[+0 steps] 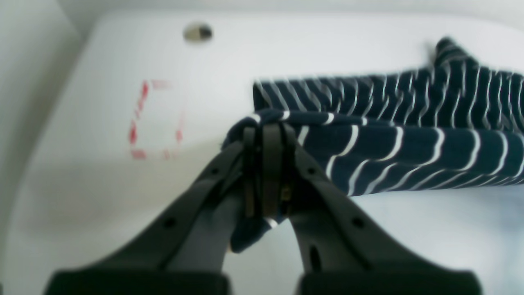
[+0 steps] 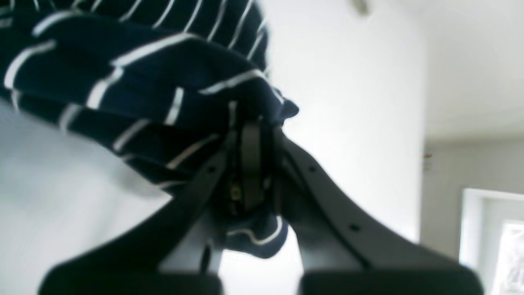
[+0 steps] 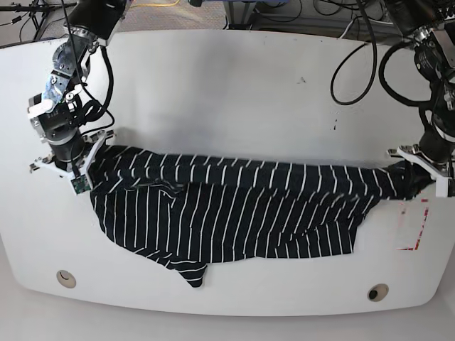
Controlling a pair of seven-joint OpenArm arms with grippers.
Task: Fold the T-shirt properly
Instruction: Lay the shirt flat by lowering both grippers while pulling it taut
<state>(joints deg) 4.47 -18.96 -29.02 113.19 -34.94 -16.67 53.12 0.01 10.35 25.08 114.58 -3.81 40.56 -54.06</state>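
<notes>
Base view: you see the T-shirt (image 3: 234, 213) spread across the white table (image 3: 234, 85), stretched between the two arms. Its upper edge runs as a taut band from 9 o'clock to 3 o'clock; the loose body hangs toward 6 o'clock, ending in a point near the front edge. The left gripper (image 3: 416, 174), at 3 o'clock, has its jaws clamped together on the shirt's end, just above a red marking (image 3: 416, 227) on the table. The right gripper (image 3: 75, 167), at 9 o'clock, is likewise clamped on the opposite end. Both wrist views confirm fabric pinched between closed jaws.
</notes>
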